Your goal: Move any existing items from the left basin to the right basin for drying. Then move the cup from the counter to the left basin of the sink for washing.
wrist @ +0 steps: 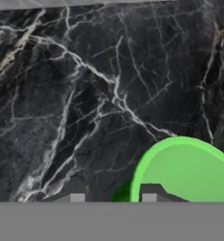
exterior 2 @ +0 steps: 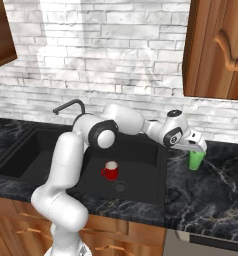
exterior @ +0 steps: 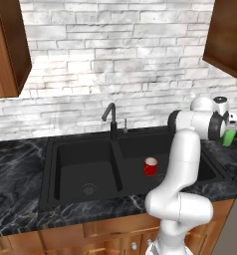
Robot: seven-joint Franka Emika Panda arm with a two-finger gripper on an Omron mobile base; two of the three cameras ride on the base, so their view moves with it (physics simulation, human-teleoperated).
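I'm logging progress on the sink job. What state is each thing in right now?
red cup: upright, standing in the right basin.
green cup: upright on the counter, right of the sink.
left basin: nothing in it, drain bare.
gripper: at the green cup's rim, jaws astride its wall; a firm grip can't be confirmed.

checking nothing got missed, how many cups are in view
2: a red cup standing in the right basin, and a green cup on the counter right of the sink, under the claw.
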